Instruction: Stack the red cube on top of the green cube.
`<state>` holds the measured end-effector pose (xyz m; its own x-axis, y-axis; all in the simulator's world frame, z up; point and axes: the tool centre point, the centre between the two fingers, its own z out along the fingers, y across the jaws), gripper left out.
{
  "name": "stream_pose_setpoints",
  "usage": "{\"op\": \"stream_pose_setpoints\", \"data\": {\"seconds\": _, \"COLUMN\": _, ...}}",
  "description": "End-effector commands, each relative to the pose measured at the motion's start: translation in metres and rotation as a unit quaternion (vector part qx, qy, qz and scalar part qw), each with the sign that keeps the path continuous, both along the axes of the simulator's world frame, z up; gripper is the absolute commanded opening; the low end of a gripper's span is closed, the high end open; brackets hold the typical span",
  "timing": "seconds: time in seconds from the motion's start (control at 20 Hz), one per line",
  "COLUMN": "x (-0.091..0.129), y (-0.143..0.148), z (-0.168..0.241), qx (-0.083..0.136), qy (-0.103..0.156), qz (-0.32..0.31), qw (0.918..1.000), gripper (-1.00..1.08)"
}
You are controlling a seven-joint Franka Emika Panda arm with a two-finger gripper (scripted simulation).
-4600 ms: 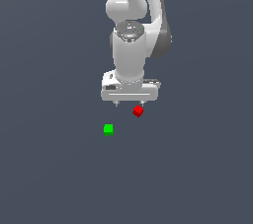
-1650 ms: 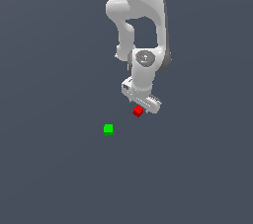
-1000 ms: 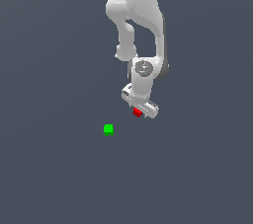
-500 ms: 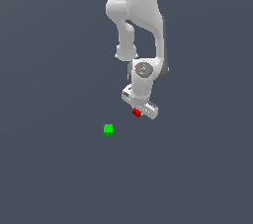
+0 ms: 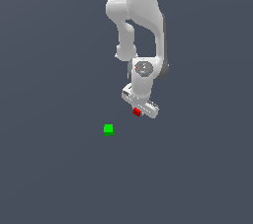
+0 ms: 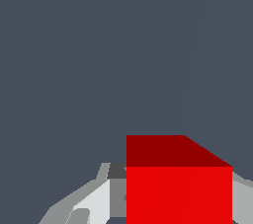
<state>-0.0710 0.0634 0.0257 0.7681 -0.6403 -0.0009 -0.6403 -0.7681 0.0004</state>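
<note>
The gripper (image 5: 139,113) is pinching the red cube (image 5: 137,112), fingers (image 6: 94,201) pressing its sides, near the middle of the gray surface (image 5: 54,168). The green cube (image 5: 108,129) is sitting nearby. Lifting should be straight up, then centering squarely over green before lowering.

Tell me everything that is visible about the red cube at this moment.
The red cube is a tiny, plain, bright-red block with flat, unmarked faces. In the wrist view one face looks bright and the adjoining one darker, in shade. It sits between the white gripper's fingers; whether they grip it or it rests on the grey surface cannot be told. The green cube lies apart from it, toward the exterior view's left, not touching.
</note>
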Motion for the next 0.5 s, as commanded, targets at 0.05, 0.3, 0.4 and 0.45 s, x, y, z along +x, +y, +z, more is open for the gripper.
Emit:
{"op": "stream_pose_setpoints", "data": {"seconds": 0.05, "x": 0.0, "y": 0.0, "z": 0.011, "qx": 0.0, "qy": -0.001, "qz": 0.0, "qw": 1.0, "gripper": -1.0}}
{"op": "stream_pose_setpoints", "data": {"seconds": 0.3, "x": -0.001, "y": 0.0, "z": 0.039, "qx": 0.0, "qy": -0.001, "qz": 0.0, "qw": 1.0, "gripper": -1.0}}
{"op": "stream_pose_setpoints", "data": {"seconds": 0.4, "x": -0.001, "y": 0.0, "z": 0.053, "qx": 0.0, "qy": -0.001, "qz": 0.0, "qw": 1.0, "gripper": -1.0}}
{"op": "stream_pose_setpoints", "data": {"seconds": 0.45, "x": -0.001, "y": 0.0, "z": 0.06, "qx": 0.0, "qy": -0.001, "qz": 0.0, "qw": 1.0, "gripper": -1.0}}
